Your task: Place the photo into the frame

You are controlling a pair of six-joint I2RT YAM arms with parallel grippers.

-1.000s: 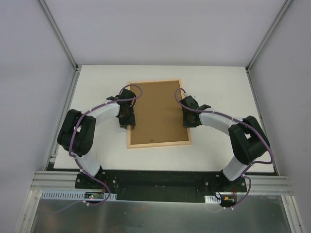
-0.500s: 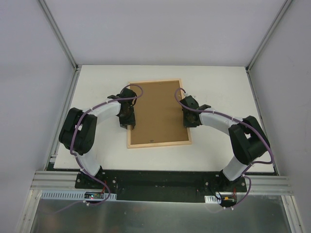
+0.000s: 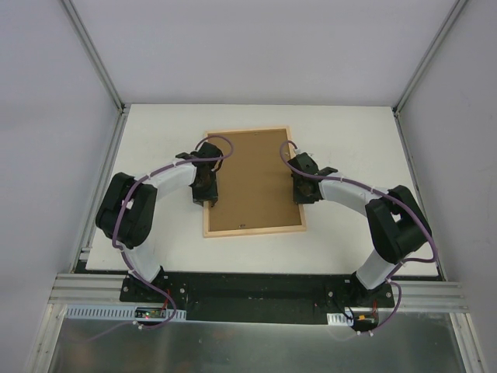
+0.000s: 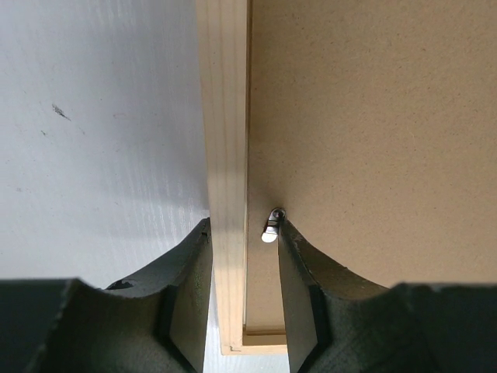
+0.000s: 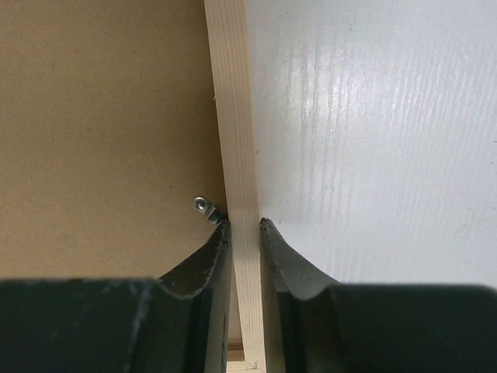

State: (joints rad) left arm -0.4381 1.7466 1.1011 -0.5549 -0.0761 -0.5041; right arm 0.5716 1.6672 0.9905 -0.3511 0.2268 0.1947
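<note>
The frame (image 3: 253,229) lies face down mid-table, with a plain brown backing board (image 3: 252,179) filling it. The photo is hidden. My left gripper (image 3: 205,194) straddles the frame's left wood strip (image 4: 227,140). It is open: one finger lies against the strip's outer side, and the other finger (image 4: 299,280) touches a small metal tab (image 4: 270,230) on the board, with a gap to the strip. My right gripper (image 3: 300,190) is shut on the frame's right strip (image 5: 233,116), beside another metal tab (image 5: 205,208).
The white tabletop (image 3: 349,148) surrounds the frame on all sides. Grey enclosure walls and aluminium posts (image 3: 116,101) border the table. Both arms curve inward from their bases at the near edge.
My left wrist has shifted slightly to the right over the frame's left strip. The right arm and the frame have not moved.
</note>
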